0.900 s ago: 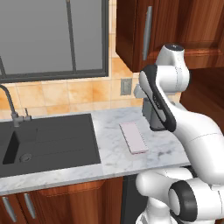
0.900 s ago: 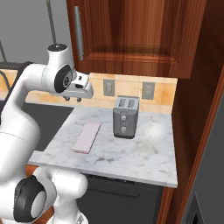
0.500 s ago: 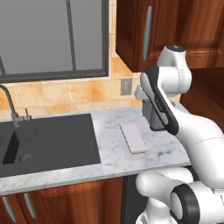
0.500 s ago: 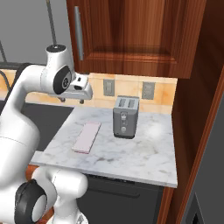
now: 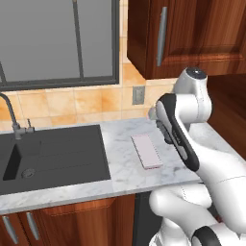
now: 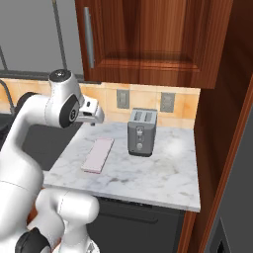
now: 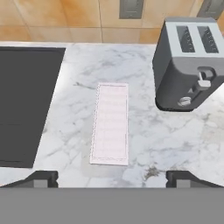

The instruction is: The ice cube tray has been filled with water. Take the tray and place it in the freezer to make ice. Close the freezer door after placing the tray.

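The ice cube tray [image 7: 110, 123] is a thin, pale pink slab lying flat on the marble counter, between the sink and the toaster. The base views show the ice cube tray [image 5: 146, 151] [image 6: 98, 154] lengthwise on the counter. My gripper [image 7: 112, 179] hangs above the tray's near end, apart from it. It is open, with its two fingertips [image 7: 41, 177] spread wide and nothing between them. From the right base camera, the gripper [image 6: 94, 116] is up in the air over the tray's near side. The freezer and its door are only partly in view, at the right edge of the right base view.
A grey two-slot toaster [image 6: 142, 132] [image 7: 192, 65] stands right of the tray. The black sink [image 5: 53, 156] [image 7: 22, 105] with its tap [image 5: 12, 117] lies to the left. Wooden wall cabinets [image 6: 148, 39] hang overhead, and a wooden side panel [image 6: 222, 148] bounds the counter's right end.
The arm has dropped a little towards the counter. The tray and the toaster have stayed where they were.
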